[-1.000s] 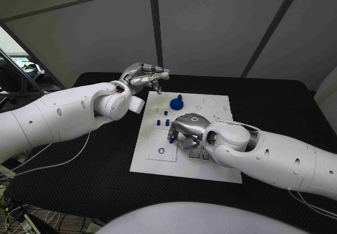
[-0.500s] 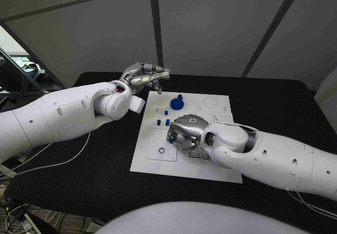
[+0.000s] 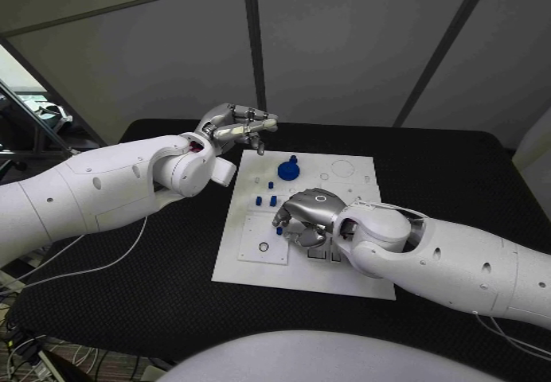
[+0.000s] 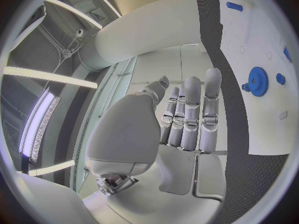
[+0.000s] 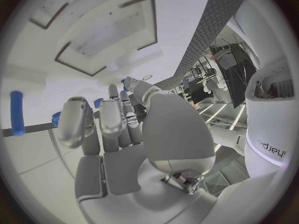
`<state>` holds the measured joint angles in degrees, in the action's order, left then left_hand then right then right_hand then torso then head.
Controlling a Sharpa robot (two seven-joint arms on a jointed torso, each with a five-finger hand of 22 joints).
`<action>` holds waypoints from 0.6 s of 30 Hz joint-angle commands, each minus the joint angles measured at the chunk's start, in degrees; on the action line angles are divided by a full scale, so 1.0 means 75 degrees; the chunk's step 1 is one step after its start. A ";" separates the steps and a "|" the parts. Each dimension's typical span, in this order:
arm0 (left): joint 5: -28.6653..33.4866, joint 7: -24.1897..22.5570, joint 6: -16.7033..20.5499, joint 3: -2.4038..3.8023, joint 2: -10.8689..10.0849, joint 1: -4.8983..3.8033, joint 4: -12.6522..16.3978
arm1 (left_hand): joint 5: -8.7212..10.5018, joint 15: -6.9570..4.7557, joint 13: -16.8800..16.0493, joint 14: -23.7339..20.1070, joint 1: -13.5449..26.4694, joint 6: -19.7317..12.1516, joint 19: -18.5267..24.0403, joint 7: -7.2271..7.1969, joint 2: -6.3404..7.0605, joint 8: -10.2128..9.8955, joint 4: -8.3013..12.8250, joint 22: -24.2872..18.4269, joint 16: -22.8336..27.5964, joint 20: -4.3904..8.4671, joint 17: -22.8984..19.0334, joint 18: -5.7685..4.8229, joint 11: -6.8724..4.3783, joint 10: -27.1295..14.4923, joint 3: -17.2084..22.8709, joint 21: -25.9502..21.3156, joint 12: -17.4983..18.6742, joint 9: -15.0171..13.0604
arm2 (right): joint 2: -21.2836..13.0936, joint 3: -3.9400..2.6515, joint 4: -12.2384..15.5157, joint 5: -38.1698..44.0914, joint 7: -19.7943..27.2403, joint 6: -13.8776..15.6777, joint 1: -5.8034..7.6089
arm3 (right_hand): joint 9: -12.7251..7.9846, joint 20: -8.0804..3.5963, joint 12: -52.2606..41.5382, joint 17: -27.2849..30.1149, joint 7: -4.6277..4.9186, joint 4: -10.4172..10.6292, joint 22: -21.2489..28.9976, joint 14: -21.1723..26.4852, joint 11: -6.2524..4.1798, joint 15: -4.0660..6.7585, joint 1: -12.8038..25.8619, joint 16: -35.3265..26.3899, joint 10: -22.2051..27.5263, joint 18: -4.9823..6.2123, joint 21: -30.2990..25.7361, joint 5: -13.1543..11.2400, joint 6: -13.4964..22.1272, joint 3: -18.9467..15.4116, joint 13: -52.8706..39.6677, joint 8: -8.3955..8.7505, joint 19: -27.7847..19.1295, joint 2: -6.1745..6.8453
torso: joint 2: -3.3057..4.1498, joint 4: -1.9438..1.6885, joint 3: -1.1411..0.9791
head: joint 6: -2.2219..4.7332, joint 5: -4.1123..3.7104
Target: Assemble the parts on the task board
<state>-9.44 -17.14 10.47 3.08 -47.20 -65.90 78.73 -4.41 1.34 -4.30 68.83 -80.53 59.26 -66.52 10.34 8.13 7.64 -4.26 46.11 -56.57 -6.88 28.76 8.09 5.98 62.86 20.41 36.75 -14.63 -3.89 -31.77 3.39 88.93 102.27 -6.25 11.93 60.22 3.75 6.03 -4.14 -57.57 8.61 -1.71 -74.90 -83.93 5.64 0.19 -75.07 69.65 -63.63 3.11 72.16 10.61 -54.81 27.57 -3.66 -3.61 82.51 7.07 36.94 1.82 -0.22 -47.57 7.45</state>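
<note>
Right hand [image 3: 308, 216] sits low over the middle of the white board [image 3: 259, 259], fingers curled downward with a small blue peg [image 3: 279, 230] just at its fingertips on the side toward the robot's left; whether the peg is pinched or merely touched I cannot tell, since the palm hides the contact. In the right wrist view the fingers [image 5: 99, 122] lie side by side, bent forward, with another blue peg [image 5: 17, 113] lying apart on the board. Left hand [image 3: 238, 125] hangs above the table's far edge, beyond the board's corner, fingers drawn together and holding nothing that I can see; in its wrist view the fingers [image 4: 190, 112] lie straight and close. On the board's far part stands a blue gear [image 3: 288, 169], also seen in the left wrist view [image 4: 256, 80], and a few short blue pegs [image 3: 267, 198] stand between it and the right hand. These pieces look like hard, smooth plastic: light, stiff, unlikely to break, but apt to slip or roll from metal fingertips. A peg is best taken across its shaft near the middle, between thumb and one finger, kept in line with its hole; the gear is best held by its toothed rim.
</note>
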 commanded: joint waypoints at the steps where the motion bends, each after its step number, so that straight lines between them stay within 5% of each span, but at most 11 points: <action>1: 0.0034 0.0043 -0.0126 0.0006 -0.0006 -0.0016 0.0016 | 0.0023 0.0005 0.0008 -0.0062 -0.0024 -0.0053 0.0034 -0.0001 -0.0068 0.0009 -0.0004 -0.0010 0.0027 -0.0011 -0.0010 0.0319 0.0019 -0.0047 0.0007 -0.0041 -0.0054 0.0008 | -0.0172 -0.0007 0.0183 -0.0161 0.0134 0.0782 0.0012 | 0.0022 -0.0025 -0.0045 0.0040 -0.0003 0.0031 -0.0480 -0.0102 -0.0057 -0.0037 0.0060 -0.0057 -0.0006 0.0118 0.0049 0.0027 -0.0020 -0.0038 -0.0018 -0.0024 -0.0004 -0.0023 | -0.0001 -0.0001 0.0000 | 0.0013 -0.0023; 8: 0.0034 0.0008 -0.0084 0.0004 -0.0039 -0.0015 0.0004 | 0.0023 0.0005 0.0008 -0.0063 -0.0024 -0.0055 0.0034 -0.0001 -0.0069 0.0010 -0.0004 -0.0012 0.0027 -0.0012 -0.0013 0.0319 0.0020 -0.0050 0.0007 -0.0043 -0.0054 0.0008 | -0.1059 -0.0050 0.0856 -0.0509 0.0093 0.1322 0.0015 | 0.0053 -0.0030 -0.0114 0.0046 0.0014 0.0054 -0.0494 -0.0115 -0.0061 -0.0031 0.0059 -0.0042 -0.0051 0.0113 0.0067 0.0027 -0.0137 -0.0058 -0.0029 -0.0071 0.0018 -0.0036 | -0.0005 0.0029 -0.0001 | 0.0092 -0.0087; 14: 0.0034 0.0015 -0.0139 -0.0047 -0.0026 -0.0014 -0.0009 | 0.0023 0.0007 0.0008 -0.0064 -0.0023 -0.0060 0.0034 0.0000 -0.0065 0.0009 -0.0003 -0.0015 0.0028 -0.0013 -0.0017 0.0319 0.0021 -0.0055 0.0003 -0.0047 -0.0056 0.0008 | -0.1833 -0.0507 0.1191 -0.0847 -0.0398 0.0868 0.0092 | 0.0038 -0.0025 -0.0111 0.0106 -0.0028 0.0126 -0.0357 -0.0095 -0.0048 -0.0044 0.0168 -0.0070 0.0113 0.0156 -0.0152 -0.0130 -0.0061 -0.0217 -0.0011 -0.0015 -0.0066 0.0104 | -0.0016 0.0038 0.0006 | 0.0170 -0.0209; 18: 0.0034 -0.0007 -0.0147 -0.0078 -0.0006 -0.0013 -0.0033 | 0.0025 0.0009 0.0007 -0.0066 -0.0016 -0.0066 0.0034 0.0003 -0.0058 0.0010 -0.0005 -0.0019 0.0028 -0.0015 -0.0021 0.0318 0.0024 -0.0060 -0.0006 -0.0052 -0.0058 0.0008 | -0.2131 -0.0676 0.1134 -0.0836 -0.0654 0.0497 0.0255 | 0.0029 -0.0013 -0.0144 0.0217 -0.0097 0.0195 -0.0257 -0.0069 -0.0032 -0.0057 0.0217 -0.0131 0.0326 0.0185 -0.0317 -0.0229 0.0026 -0.0449 -0.0017 -0.0001 -0.0124 0.0216 | -0.0030 0.0056 0.0005 | 0.0232 -0.0242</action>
<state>-9.43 -16.89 10.15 2.48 -47.32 -65.90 78.52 -4.41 1.34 -4.31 68.83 -80.53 59.27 -66.52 10.33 8.13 7.64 -4.26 46.05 -56.57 -6.88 28.69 8.09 6.18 62.67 20.41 36.75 -14.86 -3.89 -47.60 -1.59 97.50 97.53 -8.31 17.98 61.87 4.05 5.90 -5.03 -56.08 7.96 -0.33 -74.90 -83.93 5.33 0.19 -73.63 68.95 -61.43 4.03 70.00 9.11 -54.81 24.43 -3.81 -3.98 81.98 8.51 36.78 2.14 -0.18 -46.05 5.75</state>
